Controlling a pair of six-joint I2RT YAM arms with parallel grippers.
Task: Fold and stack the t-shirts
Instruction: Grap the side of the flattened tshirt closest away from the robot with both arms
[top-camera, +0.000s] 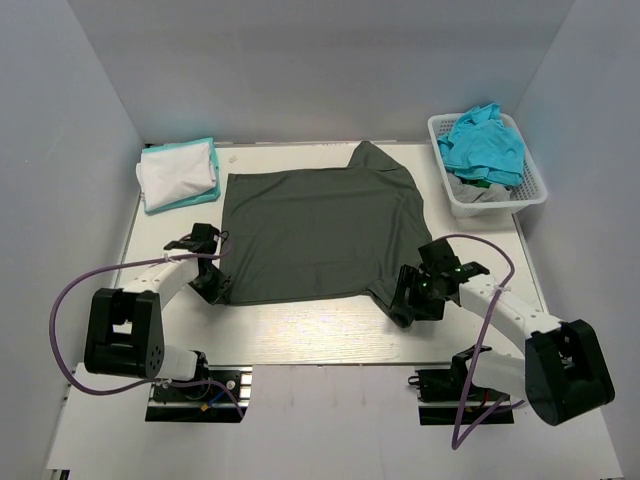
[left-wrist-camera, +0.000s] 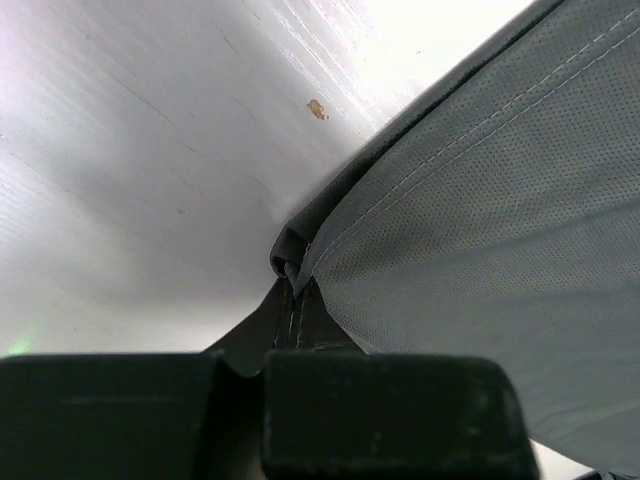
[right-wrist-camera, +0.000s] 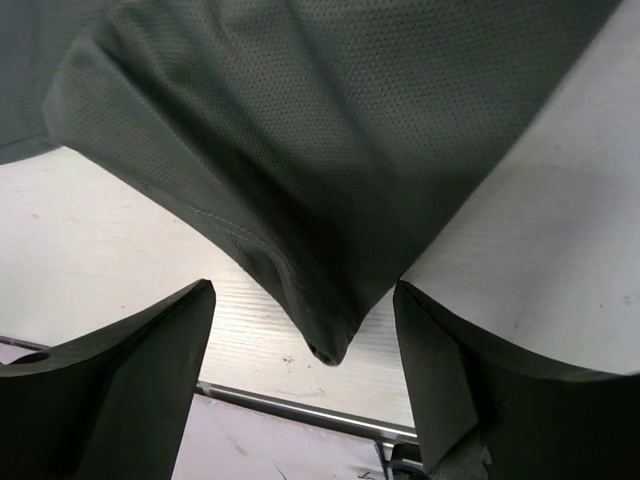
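Note:
A dark charcoal grey t-shirt (top-camera: 320, 230) lies spread flat in the middle of the table. My left gripper (top-camera: 212, 283) is at its near left corner. In the left wrist view the gripper (left-wrist-camera: 293, 292) is shut on that hemmed corner (left-wrist-camera: 470, 200). My right gripper (top-camera: 411, 302) is at the shirt's near right corner, low over the table. In the right wrist view it (right-wrist-camera: 305, 370) is open, and the shirt's pointed corner (right-wrist-camera: 320, 200) lies between the two fingers, untouched. A folded white t-shirt (top-camera: 178, 168) lies on a folded turquoise one (top-camera: 208, 150) at the back left.
A white lattice basket (top-camera: 531, 195) stands at the back right with a crumpled turquoise shirt (top-camera: 485, 145) and a light grey one (top-camera: 478, 192) in it. The table's near edge with a metal rail (right-wrist-camera: 300, 410) runs just on the near side of my right gripper. Grey walls enclose the table.

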